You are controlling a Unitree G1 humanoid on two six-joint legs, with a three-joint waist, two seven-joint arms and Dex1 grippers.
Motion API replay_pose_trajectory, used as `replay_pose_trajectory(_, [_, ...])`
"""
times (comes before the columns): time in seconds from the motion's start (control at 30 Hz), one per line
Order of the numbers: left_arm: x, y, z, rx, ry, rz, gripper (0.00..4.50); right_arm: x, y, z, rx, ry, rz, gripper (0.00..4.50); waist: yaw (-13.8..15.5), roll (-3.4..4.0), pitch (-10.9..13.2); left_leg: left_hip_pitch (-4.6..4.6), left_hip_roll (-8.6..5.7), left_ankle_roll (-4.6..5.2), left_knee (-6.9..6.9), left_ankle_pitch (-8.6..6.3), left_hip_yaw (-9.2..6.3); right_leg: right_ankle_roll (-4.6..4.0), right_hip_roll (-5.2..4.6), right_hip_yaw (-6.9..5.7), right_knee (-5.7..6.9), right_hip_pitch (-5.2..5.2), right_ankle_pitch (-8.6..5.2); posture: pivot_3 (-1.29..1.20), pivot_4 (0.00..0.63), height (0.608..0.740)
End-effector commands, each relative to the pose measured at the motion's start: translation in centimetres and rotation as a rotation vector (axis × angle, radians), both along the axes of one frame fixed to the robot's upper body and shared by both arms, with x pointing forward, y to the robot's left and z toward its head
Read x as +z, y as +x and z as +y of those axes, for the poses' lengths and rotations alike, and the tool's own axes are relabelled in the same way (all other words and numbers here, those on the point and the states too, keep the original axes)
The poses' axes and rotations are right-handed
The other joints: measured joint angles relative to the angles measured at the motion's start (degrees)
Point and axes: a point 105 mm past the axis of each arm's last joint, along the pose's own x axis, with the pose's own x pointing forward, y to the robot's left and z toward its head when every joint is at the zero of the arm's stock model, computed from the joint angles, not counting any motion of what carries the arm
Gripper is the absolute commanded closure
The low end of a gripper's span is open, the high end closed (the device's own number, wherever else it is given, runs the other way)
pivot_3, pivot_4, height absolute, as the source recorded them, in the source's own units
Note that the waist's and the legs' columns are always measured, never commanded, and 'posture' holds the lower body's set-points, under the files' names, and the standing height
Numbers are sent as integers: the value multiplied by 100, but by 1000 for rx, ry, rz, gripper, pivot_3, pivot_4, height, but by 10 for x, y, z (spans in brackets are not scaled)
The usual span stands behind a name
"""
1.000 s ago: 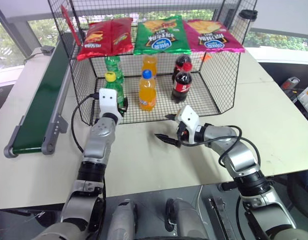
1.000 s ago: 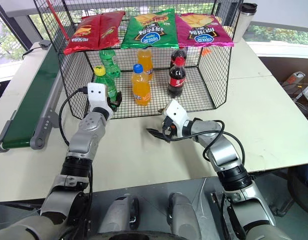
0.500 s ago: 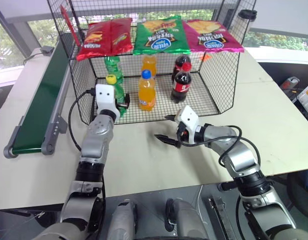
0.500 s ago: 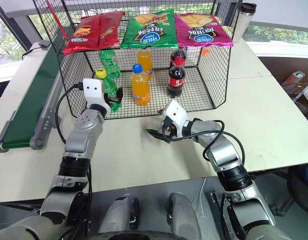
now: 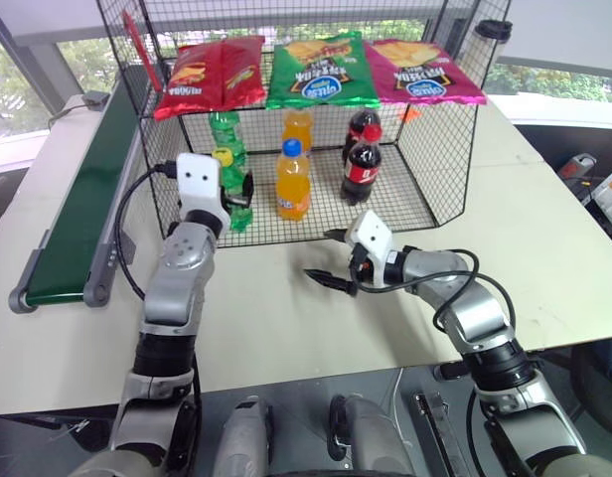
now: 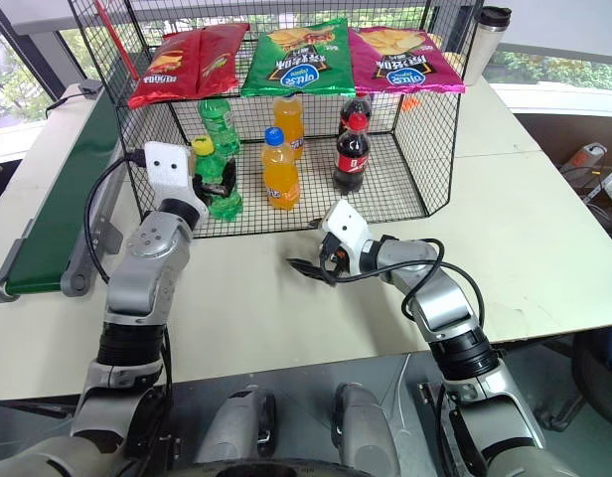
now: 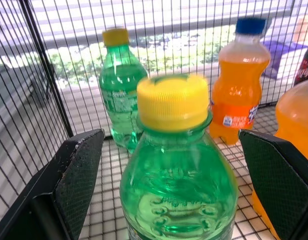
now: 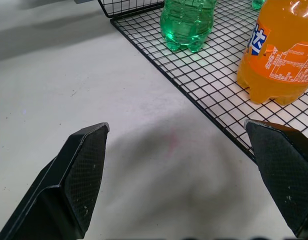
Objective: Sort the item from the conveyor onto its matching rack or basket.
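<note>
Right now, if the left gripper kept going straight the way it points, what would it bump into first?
Most likely the green bottle directly between the open left gripper fingers, standing on the cage floor. Behind it stands a second green bottle.

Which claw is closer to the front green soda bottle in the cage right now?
Left. The left claw stands open around the green bottle on the cage floor; the right claw waits above the table outside it.
</note>
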Motion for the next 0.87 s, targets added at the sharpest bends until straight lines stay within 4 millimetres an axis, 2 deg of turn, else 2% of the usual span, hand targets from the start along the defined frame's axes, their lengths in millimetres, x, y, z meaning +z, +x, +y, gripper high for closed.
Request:
replay_pose_trajectory(0.03, [20,-13,3,-3,1,-65,52,13,-3,4,27,14,-54,0,-2,0,0,0,0,0,0,0,0,0,0,0,0,0,0,0,150,740])
replay_pose_trajectory(0.17, [21,-32,-2,-64,-22,-53,52,16,-7,6,57,32,-53,0,-3,0,0,0,0,0,0,0,0,0,0,0,0,0,0,0,150,740])
replay_pose_trajectory(0.3, [7,-61,-2,-123,-30,7,52,20,-14,9,100,59,-45,0,-24,0,0,0,1,0,-1,0,-1,0,-1,2,0,-1,0,0,150,740])
replay_pose_trajectory(0.4, [-2,-72,0,-128,-8,39,52,20,-16,9,109,65,-41,0,-12,0,0,2,1,0,0,0,-4,-1,0,2,3,-1,0,0,150,740])
replay_pose_trajectory(0.53, [-34,-96,7,-150,14,165,52,17,-16,7,113,68,-27,0,-10,2,-1,10,1,0,1,0,-2,-3,0,3,1,8,-2,0,150,740])
replay_pose_trajectory(0.87, [-74,-123,19,-111,-6,293,52,18,-27,7,160,107,17,0,-3,2,-1,7,1,0,1,0,-4,-6,-1,4,0,3,-4,0,150,740])
